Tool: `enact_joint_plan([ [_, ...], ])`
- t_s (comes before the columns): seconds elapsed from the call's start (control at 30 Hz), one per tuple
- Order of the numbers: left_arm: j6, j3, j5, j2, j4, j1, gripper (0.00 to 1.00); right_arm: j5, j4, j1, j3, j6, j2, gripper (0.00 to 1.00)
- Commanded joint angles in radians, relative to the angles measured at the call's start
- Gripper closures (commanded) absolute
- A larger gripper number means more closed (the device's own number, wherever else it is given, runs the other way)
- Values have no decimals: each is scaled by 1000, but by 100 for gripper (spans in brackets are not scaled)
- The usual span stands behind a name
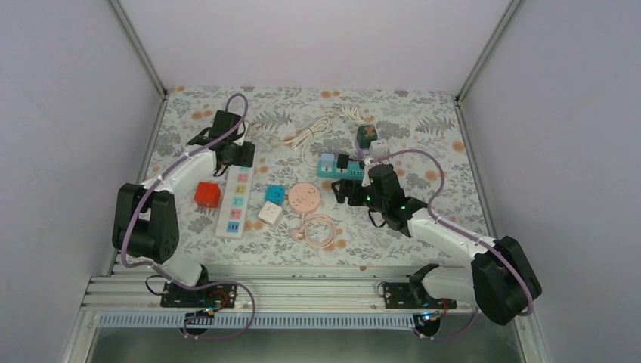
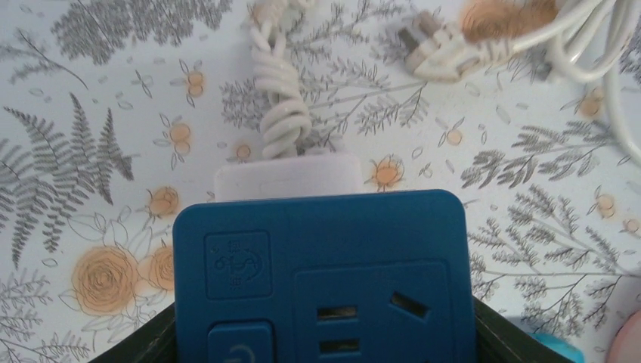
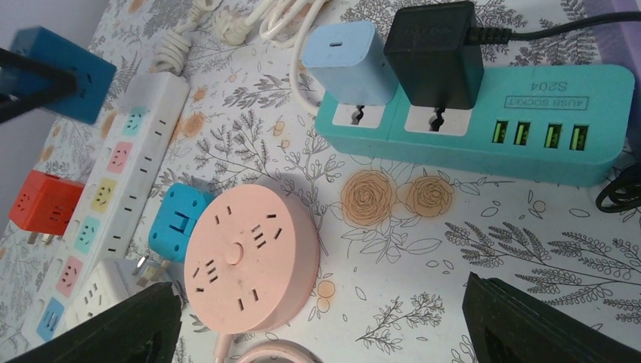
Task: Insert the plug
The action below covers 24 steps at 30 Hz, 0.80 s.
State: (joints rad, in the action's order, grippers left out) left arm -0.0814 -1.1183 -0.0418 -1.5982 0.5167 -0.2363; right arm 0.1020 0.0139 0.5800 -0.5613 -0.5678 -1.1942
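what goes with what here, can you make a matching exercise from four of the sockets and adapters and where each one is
1 dark blue socket block
2 black adapter
3 red cube adapter
4 pink round socket

A plugged into the teal power strip
B just left of the white power strip
C held in the left gripper
D on the table, right of the small blue cube

Pairs: 1-C, 2-A, 3-B, 4-D

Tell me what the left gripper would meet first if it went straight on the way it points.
Carrying the blue adapter, the left gripper would probably reach the white power strip first; depth is unclear.
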Motion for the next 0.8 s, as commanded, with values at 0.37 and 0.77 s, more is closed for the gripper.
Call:
enact_joint_plan([
  [0.37,49,-33,17,-52,11,12,50,-4,-14,-8,-12,-15,5,4],
  [0.77,61,-20,19,-97,17,27,51,-19,-26,-9,3,-16,53,4],
])
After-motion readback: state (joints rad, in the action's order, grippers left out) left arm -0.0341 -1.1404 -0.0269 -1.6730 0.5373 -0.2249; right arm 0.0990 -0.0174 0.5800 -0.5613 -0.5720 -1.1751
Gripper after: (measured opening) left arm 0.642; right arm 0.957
